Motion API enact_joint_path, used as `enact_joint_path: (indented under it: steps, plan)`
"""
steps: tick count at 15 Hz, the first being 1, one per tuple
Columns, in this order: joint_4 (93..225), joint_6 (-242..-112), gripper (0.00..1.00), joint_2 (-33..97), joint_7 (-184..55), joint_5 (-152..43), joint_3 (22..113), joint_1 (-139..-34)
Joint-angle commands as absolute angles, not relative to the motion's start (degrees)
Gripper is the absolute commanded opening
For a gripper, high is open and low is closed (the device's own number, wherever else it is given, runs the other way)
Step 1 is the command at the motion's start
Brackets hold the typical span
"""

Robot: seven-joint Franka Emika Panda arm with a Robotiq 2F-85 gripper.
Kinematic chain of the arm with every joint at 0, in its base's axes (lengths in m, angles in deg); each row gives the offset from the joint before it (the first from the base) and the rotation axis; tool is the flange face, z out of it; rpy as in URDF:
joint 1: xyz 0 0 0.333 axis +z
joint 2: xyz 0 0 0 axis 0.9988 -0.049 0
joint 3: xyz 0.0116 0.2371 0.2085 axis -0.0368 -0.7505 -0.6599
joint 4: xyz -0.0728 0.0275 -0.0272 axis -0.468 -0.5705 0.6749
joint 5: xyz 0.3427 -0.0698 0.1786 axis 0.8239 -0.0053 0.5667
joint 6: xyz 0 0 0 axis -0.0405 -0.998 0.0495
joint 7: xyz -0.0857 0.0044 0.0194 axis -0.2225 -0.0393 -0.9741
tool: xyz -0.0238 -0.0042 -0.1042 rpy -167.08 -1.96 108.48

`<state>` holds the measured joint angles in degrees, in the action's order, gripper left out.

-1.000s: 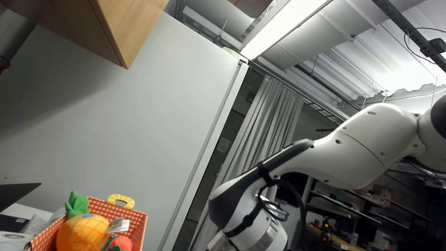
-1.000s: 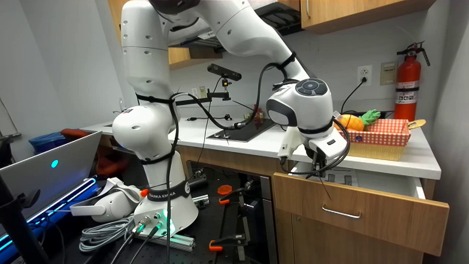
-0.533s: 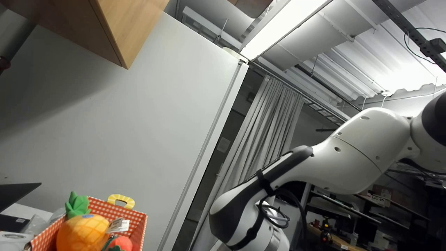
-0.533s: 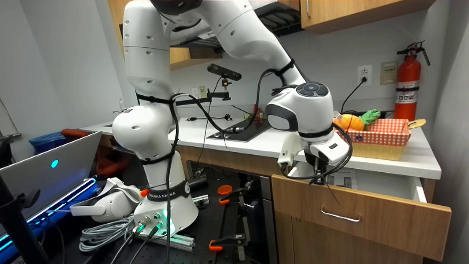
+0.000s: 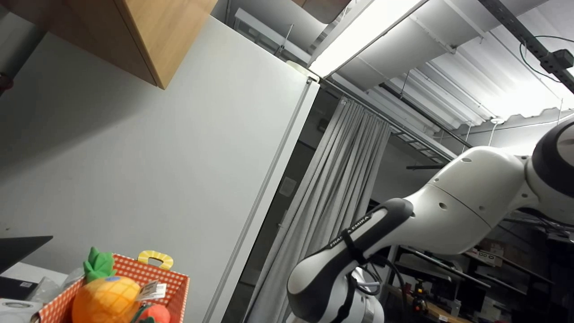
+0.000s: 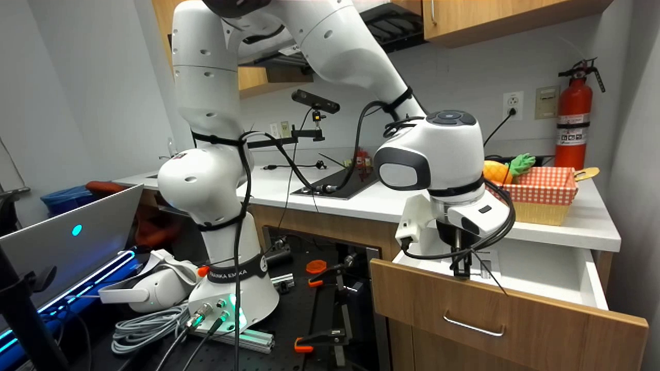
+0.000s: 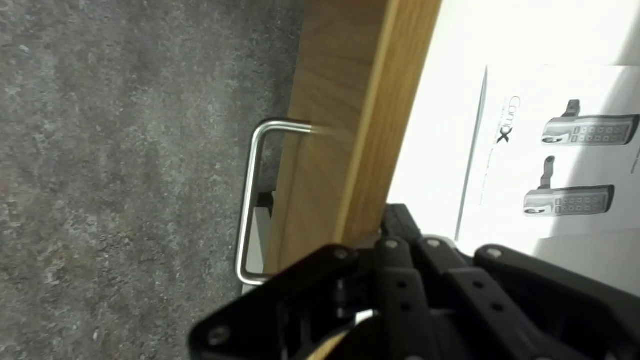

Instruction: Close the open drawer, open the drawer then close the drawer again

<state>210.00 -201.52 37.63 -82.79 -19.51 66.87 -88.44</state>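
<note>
The wooden drawer front (image 6: 557,330) stands pulled out under the counter in an exterior view, its white interior showing. Its metal handle (image 6: 472,327) is on the outer face. The wrist view shows the drawer's top edge (image 7: 387,120) and the handle (image 7: 246,205) over the floor. My gripper (image 6: 460,270) points down into the drawer just behind the front panel. In the wrist view the gripper (image 7: 400,222) is shut with its fingertips together and nothing between them. The fingertips are against or very near the panel's inner side. The tips are partly hidden by the panel in the exterior view.
A printed leaflet (image 7: 565,150) lies inside the drawer. A checked basket (image 6: 546,193) with plush fruit stands on the counter (image 6: 577,226) above; it also shows in an exterior view (image 5: 175,287). A fire extinguisher (image 6: 573,121) stands behind. A cable loop hangs from the wrist.
The drawer has moved further out, slightly at first and more in the last half second. My gripper has lowered behind the front panel and moved outward along with it.
</note>
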Motion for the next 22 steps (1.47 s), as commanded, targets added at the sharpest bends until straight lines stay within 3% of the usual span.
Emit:
enact_joint_path:
  steps: [1, 10, 22]
  plan:
    - [211.63, -202.34, 0.00, 38.95, -77.50, -30.31, 69.14, -91.19]
    - [211.25, -200.20, 0.00, 40.65, -70.66, -46.04, 75.22, -95.31]
    - [208.09, -192.40, 0.00, 50.74, -72.45, -44.15, 76.65, -99.76]
